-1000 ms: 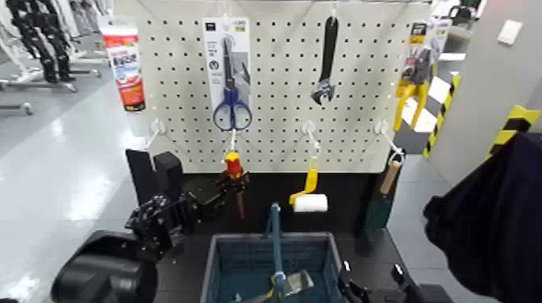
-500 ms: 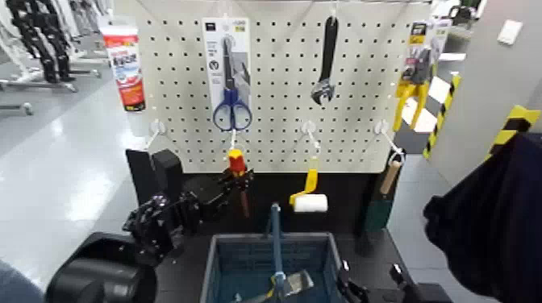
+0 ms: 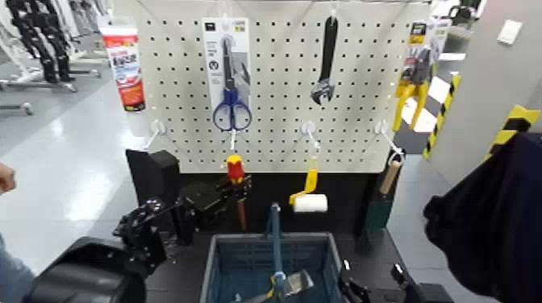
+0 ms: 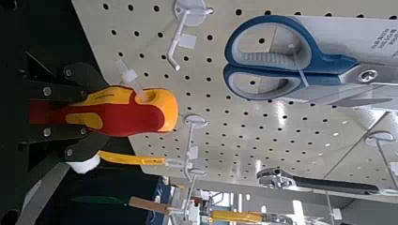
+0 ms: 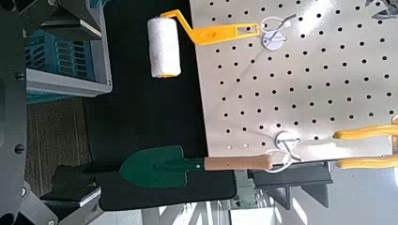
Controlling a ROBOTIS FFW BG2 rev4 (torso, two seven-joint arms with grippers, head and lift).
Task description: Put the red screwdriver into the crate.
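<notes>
Gripping the red screwdriver [image 3: 235, 168] upright by its handle, shaft down, the left hand [image 3: 239, 185] is closed firmly around it before the pegboard [image 3: 274, 97], above and left of the blue-grey crate [image 3: 274, 237], while the right hand [image 3: 372, 274] waits, wide open and empty, beside the crate's right.

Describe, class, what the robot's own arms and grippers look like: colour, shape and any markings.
The left arm is black, with a bulky rounded housing and slimmer, angular linked segments. Its left gripper has black jointed fingers with silvery round screw heads. The right gripper is also dark and angular, with small pale patches. No lettering is readable on either.
</notes>
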